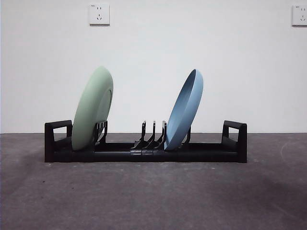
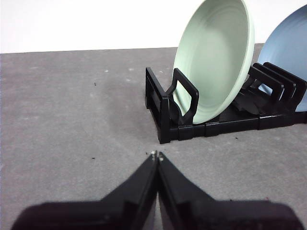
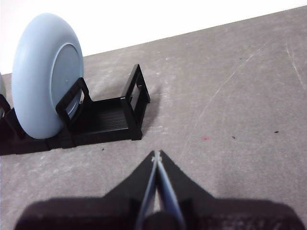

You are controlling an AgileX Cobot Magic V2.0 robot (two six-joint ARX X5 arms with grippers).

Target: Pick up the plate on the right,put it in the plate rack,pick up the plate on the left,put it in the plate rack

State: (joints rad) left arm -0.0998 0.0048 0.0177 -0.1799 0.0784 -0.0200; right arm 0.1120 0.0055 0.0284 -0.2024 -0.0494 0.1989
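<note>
Both plates are seated in the rack: green plate at one end, blue plate toward the other. Left gripper and right gripper are pressed together, empty, clear of the rack. Plates are judged rigid, smooth, slippery; rim grasp is advised.

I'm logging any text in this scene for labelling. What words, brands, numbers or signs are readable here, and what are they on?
None can be read.
Left wall socket: a tiny mark at its top corner, too small to read.
Right wall socket: the same kind of mark, too small to read.
Green plate, blue plate, plate rack: no lettering shows in any view.
Left gripper and right gripper: no markings visible.
</note>
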